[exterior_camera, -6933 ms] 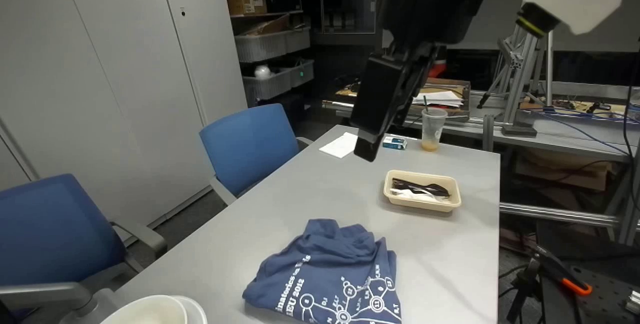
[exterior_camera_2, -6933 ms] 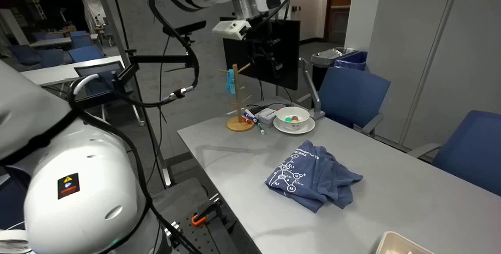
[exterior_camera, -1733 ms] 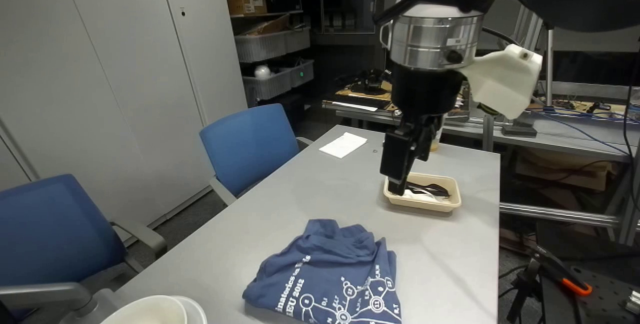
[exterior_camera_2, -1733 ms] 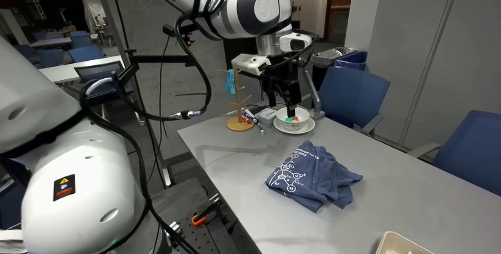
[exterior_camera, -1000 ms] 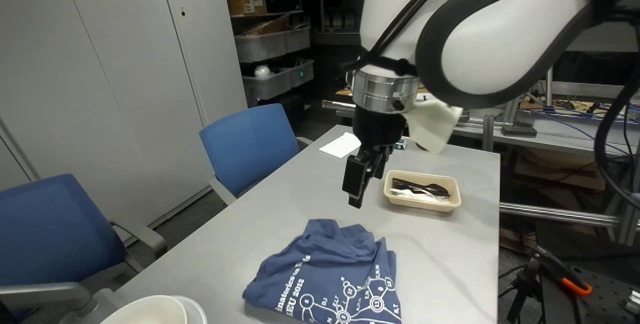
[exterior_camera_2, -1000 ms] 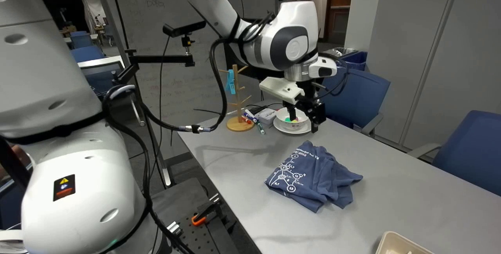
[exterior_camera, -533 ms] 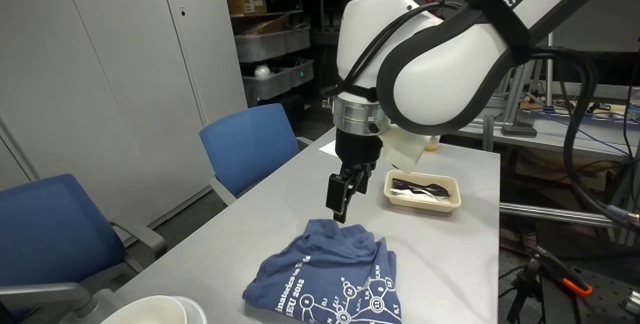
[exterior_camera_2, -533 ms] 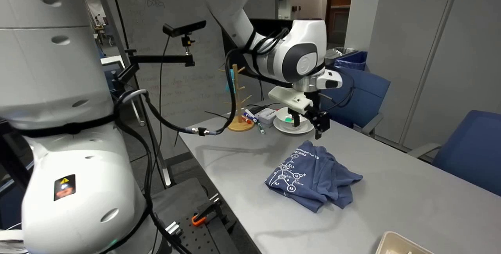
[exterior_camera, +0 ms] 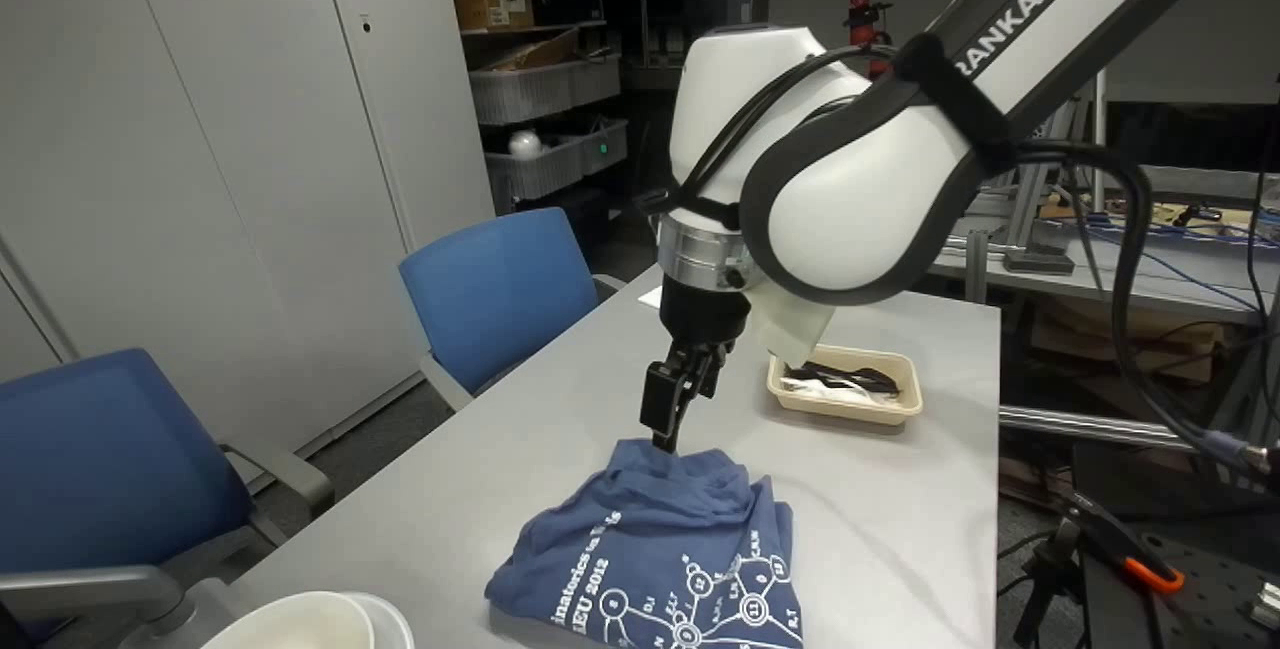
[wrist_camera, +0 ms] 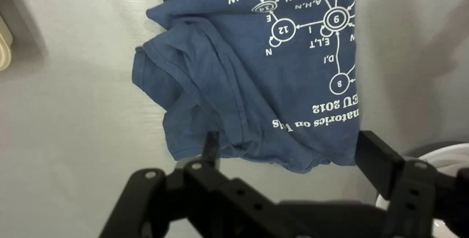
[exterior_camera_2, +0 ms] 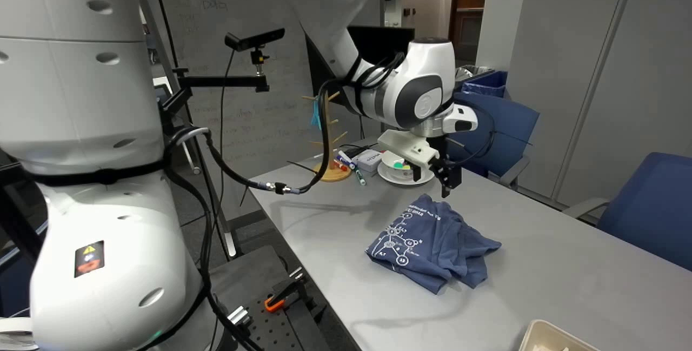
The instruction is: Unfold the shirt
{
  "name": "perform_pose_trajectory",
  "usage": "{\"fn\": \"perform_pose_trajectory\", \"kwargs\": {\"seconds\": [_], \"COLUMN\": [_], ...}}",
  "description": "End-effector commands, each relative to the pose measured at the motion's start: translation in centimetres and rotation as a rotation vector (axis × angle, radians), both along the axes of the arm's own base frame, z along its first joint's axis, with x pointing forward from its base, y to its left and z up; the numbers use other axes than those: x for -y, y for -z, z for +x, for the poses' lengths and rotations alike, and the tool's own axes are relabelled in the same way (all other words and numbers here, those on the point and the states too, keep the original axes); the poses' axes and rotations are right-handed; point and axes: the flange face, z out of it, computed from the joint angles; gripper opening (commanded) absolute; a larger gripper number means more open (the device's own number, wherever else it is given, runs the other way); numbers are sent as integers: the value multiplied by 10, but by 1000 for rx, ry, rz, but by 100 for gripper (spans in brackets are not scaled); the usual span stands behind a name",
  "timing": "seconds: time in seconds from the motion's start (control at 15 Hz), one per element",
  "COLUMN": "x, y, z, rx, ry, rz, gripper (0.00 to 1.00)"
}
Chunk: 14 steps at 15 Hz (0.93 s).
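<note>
Black fingers (wrist_camera: pixel 379 163) stand wide apart on my gripper (wrist_camera: pixel 290 149), holding nothing, and well below them, apparently not touching, the blue shirt (wrist_camera: pixel 263 80) lies folded on the worktop (wrist_camera: pixel 91 139), spreading away toward the top of the wrist view. I judge the next move turns on its nearest edge, which runs roughly along the line between the fingertips, so closing from here would likely bunch that edge lengthwise, and I would rather turn the gripper to pinch across it. Farther out, a cream tray (wrist_camera: pixel 4 54) sits well left of the gripper in the wrist view.
</note>
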Motion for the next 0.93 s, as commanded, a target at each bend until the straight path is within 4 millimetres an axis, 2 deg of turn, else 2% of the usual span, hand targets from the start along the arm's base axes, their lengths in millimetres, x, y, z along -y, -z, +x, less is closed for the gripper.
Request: {"fn": "perform_pose_trajectory", "kwargs": {"seconds": [0.0,0.27,0.47,0.87], "x": [9,26,40,43], "y": [32,76,100,126], "z": [27,43,60,105], "rx": [30,9,-17,-13], "ry": [-49,-84,-94,-124], "rz": [32,58,90,125], "gripper": [96,99,99,100]}}
